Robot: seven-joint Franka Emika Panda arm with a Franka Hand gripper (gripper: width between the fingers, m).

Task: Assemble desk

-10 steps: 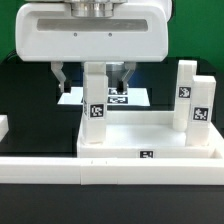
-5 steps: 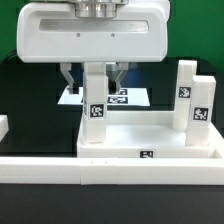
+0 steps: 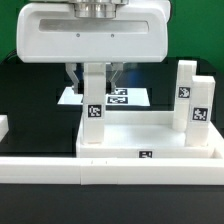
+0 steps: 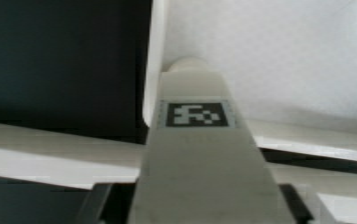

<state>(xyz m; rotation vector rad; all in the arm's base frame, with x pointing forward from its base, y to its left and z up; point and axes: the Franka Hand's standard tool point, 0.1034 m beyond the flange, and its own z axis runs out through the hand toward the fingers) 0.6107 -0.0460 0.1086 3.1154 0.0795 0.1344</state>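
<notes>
**Desk parts.** The white desk tray [image 3: 120,152] lies in the lower centre of the exterior view, rim up, with a small tag on its front wall. One square white leg [image 3: 94,95] stands upright at the tray's front corner on the exterior view's left, and carries a black-and-white tag [image 3: 95,111] on its lower face. Two more tagged legs stand upright at the right of the frame, one behind [image 3: 185,88] and one nearer [image 3: 201,112]. In the wrist view the left-hand leg [image 4: 196,150] fills the centre, tag facing the camera, with the tray's rim crossing behind it.

**Hand.** The hand [image 3: 93,80] hangs over that left-hand leg, and its dark fingers [image 3: 73,76] stand close on either side of the leg's upper part. The pads press the leg and grip it.

**Surroundings.**
- The marker board [image 3: 135,97] lies flat behind the tray on the black tabletop [image 3: 30,100].
- A long white border rail [image 3: 110,175] runs across the bottom of the frame, just in front of the tray.
</notes>
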